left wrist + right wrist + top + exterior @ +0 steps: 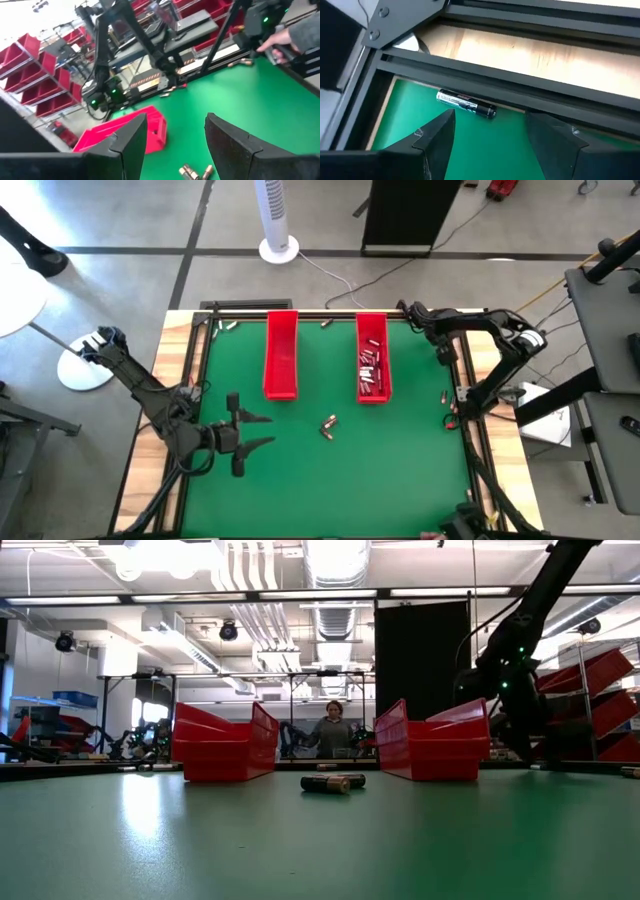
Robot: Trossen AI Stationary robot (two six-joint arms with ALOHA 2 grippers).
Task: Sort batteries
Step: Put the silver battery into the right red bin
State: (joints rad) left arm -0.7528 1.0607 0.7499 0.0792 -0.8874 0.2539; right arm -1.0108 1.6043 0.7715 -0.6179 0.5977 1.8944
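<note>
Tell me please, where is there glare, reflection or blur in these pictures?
Low view: the ceiling lights glare white, and the green mat shows a pale reflection of them; its near part is soft. Left wrist view: the top left corner is washed out, and the hand is slightly blurred. Right wrist view: the battery is fairly sharp, the fingers soft. High view: even light.

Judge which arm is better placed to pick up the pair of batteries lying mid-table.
Left, probably. The left gripper is open, and its wrist view shows the batteries just ahead. The right gripper faces a lone battery at the far corner.
</note>
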